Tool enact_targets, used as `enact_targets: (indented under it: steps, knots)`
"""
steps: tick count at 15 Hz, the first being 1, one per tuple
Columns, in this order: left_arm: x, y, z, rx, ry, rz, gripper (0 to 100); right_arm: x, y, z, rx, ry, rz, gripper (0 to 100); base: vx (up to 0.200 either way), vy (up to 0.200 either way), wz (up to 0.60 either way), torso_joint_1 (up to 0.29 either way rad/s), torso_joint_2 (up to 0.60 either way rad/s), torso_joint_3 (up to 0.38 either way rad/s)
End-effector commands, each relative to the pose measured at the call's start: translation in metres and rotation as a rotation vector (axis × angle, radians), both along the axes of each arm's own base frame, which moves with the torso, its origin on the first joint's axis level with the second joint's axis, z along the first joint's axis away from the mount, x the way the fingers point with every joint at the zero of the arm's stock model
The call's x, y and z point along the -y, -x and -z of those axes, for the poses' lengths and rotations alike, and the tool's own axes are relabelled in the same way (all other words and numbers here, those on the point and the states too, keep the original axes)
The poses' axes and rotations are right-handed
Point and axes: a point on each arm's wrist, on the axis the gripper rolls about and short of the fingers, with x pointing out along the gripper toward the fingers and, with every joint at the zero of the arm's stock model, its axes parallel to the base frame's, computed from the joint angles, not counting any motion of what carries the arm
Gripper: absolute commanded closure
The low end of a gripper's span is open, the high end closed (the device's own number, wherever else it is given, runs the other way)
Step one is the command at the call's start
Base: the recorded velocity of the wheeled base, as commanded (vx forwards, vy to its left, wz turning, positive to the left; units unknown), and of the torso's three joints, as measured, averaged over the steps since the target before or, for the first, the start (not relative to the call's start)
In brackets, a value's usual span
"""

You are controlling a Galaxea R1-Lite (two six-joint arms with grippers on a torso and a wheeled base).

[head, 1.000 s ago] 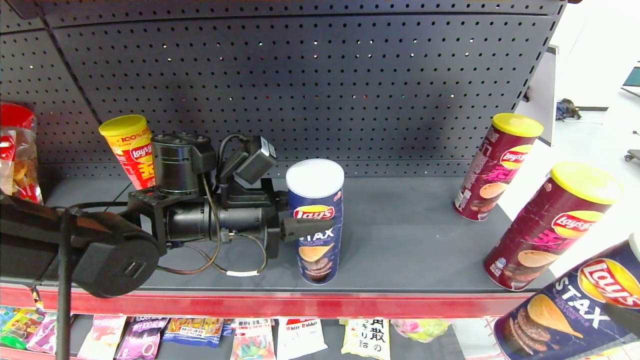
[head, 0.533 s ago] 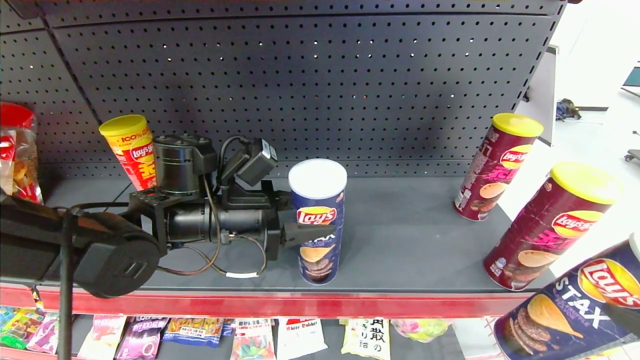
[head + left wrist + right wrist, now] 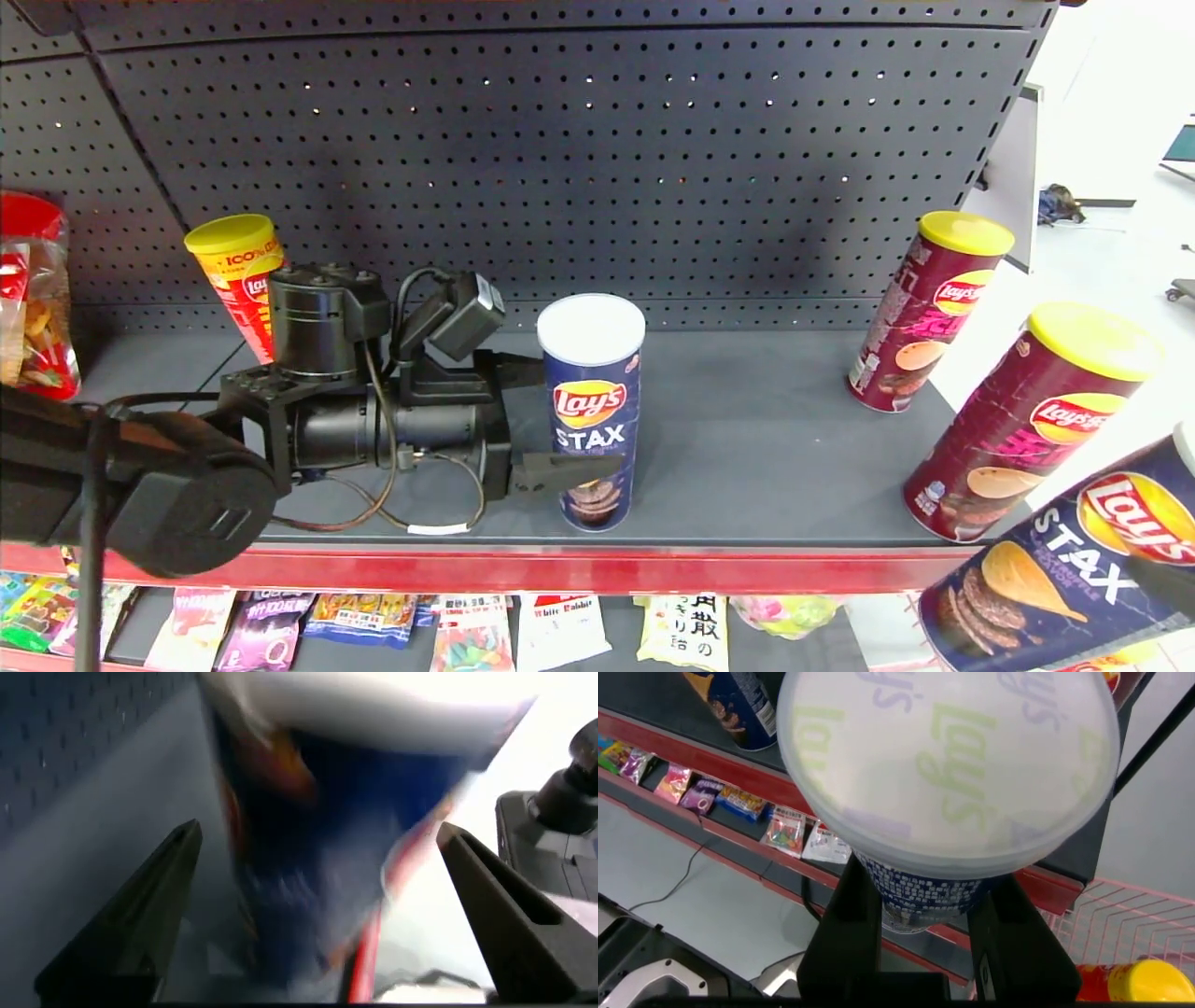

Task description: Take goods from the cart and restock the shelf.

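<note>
Left end effector spread wide around blue can, upright on shelf. Retract straight back; avoid clipping it. Right end effector clamps second blue can.

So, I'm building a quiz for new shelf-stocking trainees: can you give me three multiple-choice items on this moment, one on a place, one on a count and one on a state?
1. Where is the white-lidded blue can?
A. Lying in the cart
B. Upright, mid shelf
C. On the floor

2. How many dark red cans stand on that shelf?
A. None
B. Five
C. Two

3. How is the left pincer?
A. Open
B. Shut on a bag
C. Shut on a lid

Answers:
1 B, it stands upright there.
2 C, both stand at the right end.
3 A, its fingers sit apart, either side of the can.
</note>
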Motion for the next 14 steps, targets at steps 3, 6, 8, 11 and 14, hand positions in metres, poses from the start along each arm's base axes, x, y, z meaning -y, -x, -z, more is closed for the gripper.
enact_targets:
  steps: [3,6,8,11,14]
  knots:
    - [-0.037,0.027,-0.004,0.0,-0.009,-0.101,0,-0.009,-0.021,-0.018,-0.017,0.006,-0.077,100,0.0,0.0,0.0,0.0,0.0,0.0]
    - [-0.061,0.057,-0.005,0.0,-0.012,-0.162,0,-0.02,-0.047,-0.036,-0.035,0.015,-0.126,100,0.0,0.0,0.0,0.0,0.0,0.0]
    - [-0.071,0.08,0.002,-0.013,-0.037,-0.216,0,-0.029,-0.061,-0.044,-0.048,0.021,-0.157,100,0.0,0.0,0.0,0.0,0.0,0.0]
    - [-0.081,0.099,0.004,0.005,-0.058,-0.317,0,-0.04,-0.09,-0.049,-0.063,0.058,-0.18,100,0.0,0.0,0.0,0.0,0.0,0.0]
    - [-0.085,0.11,0.0,0.028,-0.044,-0.321,0,-0.052,-0.121,-0.051,-0.057,0.095,-0.205,100,0.0,0.0,0.0,0.0,0.0,0.0]
